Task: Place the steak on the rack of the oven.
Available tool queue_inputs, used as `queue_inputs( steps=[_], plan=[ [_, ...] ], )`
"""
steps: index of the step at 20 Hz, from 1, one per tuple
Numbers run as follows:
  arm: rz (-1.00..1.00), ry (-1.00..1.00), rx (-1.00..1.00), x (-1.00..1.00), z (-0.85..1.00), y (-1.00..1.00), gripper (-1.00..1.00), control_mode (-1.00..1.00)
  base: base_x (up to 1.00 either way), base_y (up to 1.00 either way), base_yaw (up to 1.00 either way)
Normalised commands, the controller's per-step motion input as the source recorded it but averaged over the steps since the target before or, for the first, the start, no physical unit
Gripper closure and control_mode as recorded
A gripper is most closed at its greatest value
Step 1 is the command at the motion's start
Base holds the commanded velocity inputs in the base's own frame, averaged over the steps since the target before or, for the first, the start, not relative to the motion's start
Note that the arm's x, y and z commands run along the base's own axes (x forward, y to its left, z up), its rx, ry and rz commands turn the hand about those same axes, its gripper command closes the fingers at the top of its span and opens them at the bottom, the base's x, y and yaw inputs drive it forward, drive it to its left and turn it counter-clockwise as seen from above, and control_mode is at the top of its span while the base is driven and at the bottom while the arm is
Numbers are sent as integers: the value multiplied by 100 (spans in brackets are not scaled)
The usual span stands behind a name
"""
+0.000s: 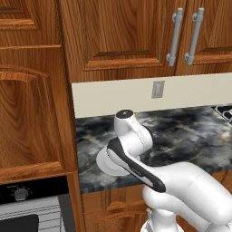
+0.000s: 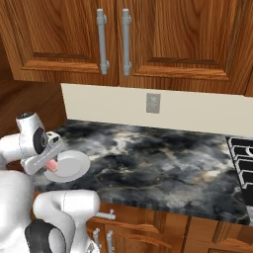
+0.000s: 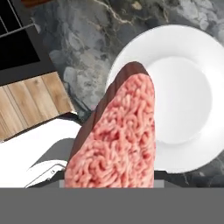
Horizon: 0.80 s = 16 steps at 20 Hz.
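- The arm (image 1: 136, 163) folds forward and low, its wrist (image 2: 34, 136) bent downward.
- The gripper (image 2: 47, 160) is closed, clamping the steak (image 3: 118, 140) between its jaws.

Brown wooden cabinets (image 2: 148, 34) with grey handles (image 2: 102, 42) hang over a dark marble counter (image 2: 168, 163). A cream wall (image 1: 136, 95) behind has a small grey outlet (image 2: 153, 103).

Glossy white arm (image 1: 190, 186) — rounded segments, dark joint bands
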Motion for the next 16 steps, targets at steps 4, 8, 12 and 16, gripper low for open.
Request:
queue_inputs(
  steps=[4,8,12,16],
  plan=[
    [-1,-15,0,-100,41,8,100,-100,0,0,0],
    [-4,-17,0,-89,31,23,100,-100,0,0,0],
    [-2,-20,2,-71,4,68,100,-100,0,0,0],
    [-1,-19,6,-74,0,82,100,-100,0,0,0]
  ],
)
